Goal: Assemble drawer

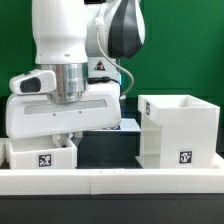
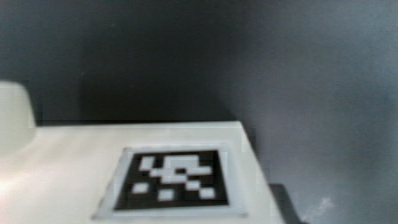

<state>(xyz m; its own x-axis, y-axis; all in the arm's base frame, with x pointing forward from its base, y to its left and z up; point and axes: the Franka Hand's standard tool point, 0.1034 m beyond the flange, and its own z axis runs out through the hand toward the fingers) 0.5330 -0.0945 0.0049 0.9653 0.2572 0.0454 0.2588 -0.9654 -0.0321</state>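
In the exterior view the tall boxy casing (image 1: 178, 128) stands upright at the exterior view's right, open at the top, with a tag on its front. A small shallow tray (image 1: 40, 156) with a tag sits at the exterior view's left, behind the border wall. My gripper (image 1: 63, 136) is at this tray's right edge. The fingers show below the wide white hand, but I cannot tell if they touch or hold the tray. The wrist view shows a white tray surface (image 2: 71, 160) with its tag (image 2: 175, 180) very close. No fingers show there. The second tray is not clearly in view.
The low white border wall (image 1: 110, 181) runs along the front. Dark table (image 1: 105, 150) lies between the tray and the casing. A pale rounded object (image 2: 13, 115) sits at the edge of the wrist view. A green wall is behind.
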